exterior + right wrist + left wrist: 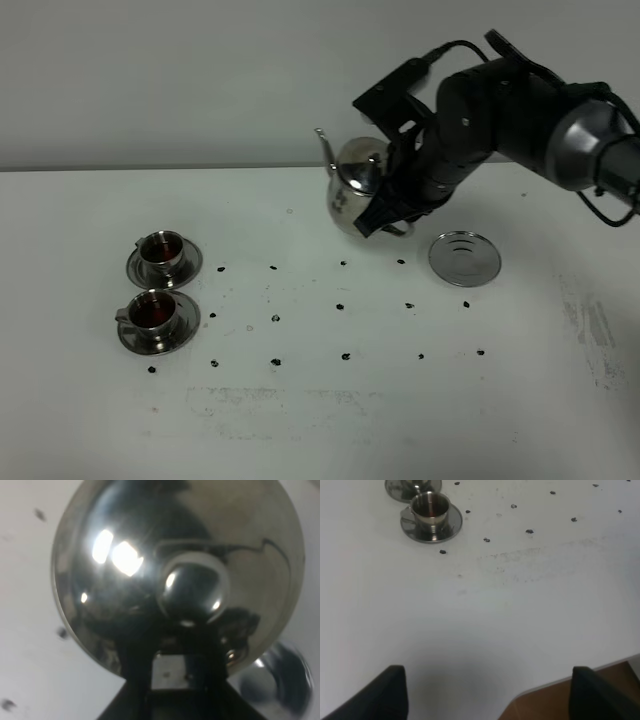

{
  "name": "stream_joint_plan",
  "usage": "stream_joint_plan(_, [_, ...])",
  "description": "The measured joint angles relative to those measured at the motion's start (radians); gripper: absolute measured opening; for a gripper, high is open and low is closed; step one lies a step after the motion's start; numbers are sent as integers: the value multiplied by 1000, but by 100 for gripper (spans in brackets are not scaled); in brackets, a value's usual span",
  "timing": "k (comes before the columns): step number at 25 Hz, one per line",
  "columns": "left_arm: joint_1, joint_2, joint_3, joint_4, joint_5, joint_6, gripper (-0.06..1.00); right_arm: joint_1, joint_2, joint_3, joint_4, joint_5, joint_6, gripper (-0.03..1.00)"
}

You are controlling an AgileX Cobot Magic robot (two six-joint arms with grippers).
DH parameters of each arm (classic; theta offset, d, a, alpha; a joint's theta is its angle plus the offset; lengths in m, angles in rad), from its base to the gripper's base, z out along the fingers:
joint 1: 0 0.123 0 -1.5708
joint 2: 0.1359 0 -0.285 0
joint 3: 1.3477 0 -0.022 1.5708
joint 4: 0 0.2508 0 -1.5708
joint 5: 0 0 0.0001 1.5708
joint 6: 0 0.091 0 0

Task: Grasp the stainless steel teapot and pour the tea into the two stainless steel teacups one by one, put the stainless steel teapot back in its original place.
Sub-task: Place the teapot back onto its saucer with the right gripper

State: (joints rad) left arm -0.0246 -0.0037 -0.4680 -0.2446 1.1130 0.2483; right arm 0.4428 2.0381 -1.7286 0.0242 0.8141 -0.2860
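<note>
The stainless steel teapot (352, 190) hangs above the table, held by its handle in my right gripper (392, 212), spout pointing up and left. In the right wrist view the teapot (150, 545) fills the frame, knobbed lid towards the camera, with my fingers (167, 672) shut at its handle. The flat ringed steel disc (465, 258) lies bare on the table to the teapot's right. Two steel teacups on saucers stand at the left, the far one (162, 252) and the near one (155, 312), both holding dark tea. My left gripper (487, 692) is open and empty near the table's front edge.
Small dark specks (343, 306) dot the white table (320, 420) between cups and disc. In the left wrist view one cup on its saucer (431, 516) stands far ahead, and the table's edge (545, 690) with brown floor beyond lies close by the fingers.
</note>
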Motion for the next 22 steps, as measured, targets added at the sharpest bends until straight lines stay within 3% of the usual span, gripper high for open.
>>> stream_joint_plan(9, [0,0,0,0,0,0,64,-157,-104,310,0,-133,136,21])
stream_joint_plan(22, [0,0,0,0,0,0,64,-205,-57,345,5,-215,121,21])
